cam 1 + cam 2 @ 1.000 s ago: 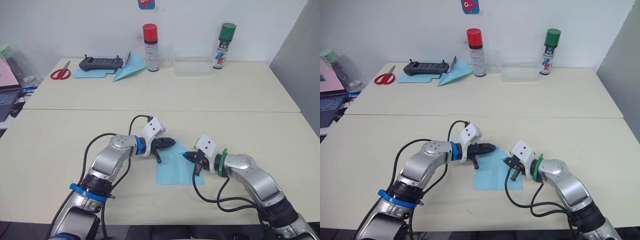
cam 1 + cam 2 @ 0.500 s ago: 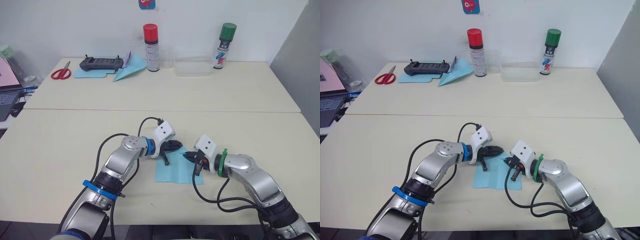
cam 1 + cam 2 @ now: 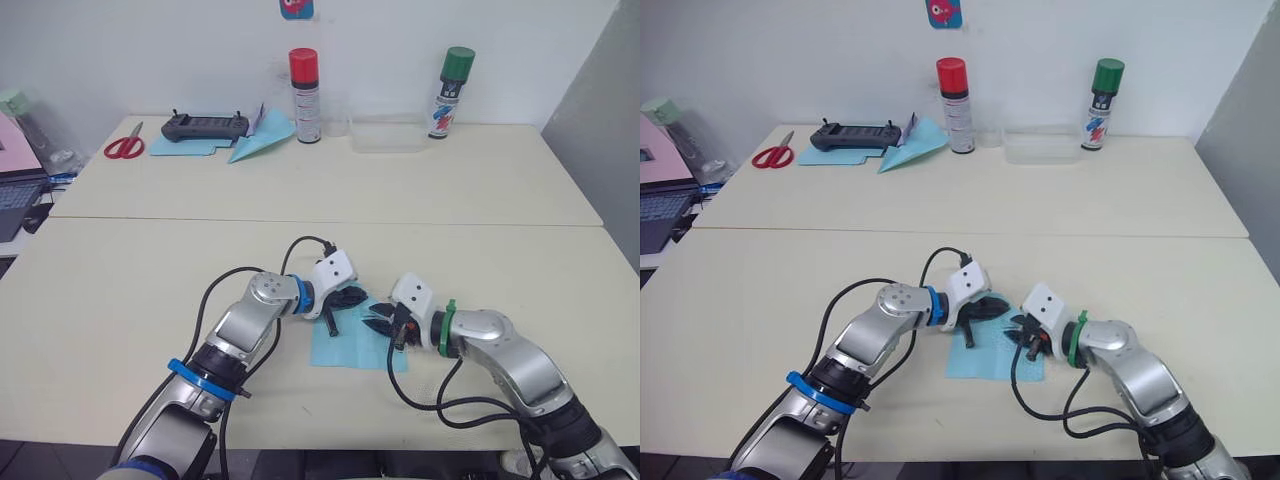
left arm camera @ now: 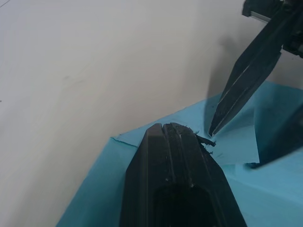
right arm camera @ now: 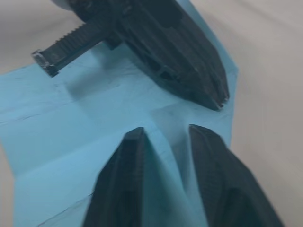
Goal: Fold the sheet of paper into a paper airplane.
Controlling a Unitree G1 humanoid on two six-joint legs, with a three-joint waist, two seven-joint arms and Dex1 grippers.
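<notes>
One sheet of paper [image 3: 352, 342] flat on near table [image 3: 120, 300], top edge partly hidden under my two grippers, my left gripper [image 4: 176, 128] closed over its corner, my right gripper [image 5: 165, 135] fingers apart over raised flap.

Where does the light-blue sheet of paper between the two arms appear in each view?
Left eye view: the sheet of paper lies flat on the near table, between the left tool and right tool.
Right eye view: same place, lower centre.
Left wrist view: under the shut fingers, lower part.
Right wrist view: across the picture, a raised flap between the open fingers.
Shared landmark: the two tool tips meeting over the sheet's far edge.
</notes>
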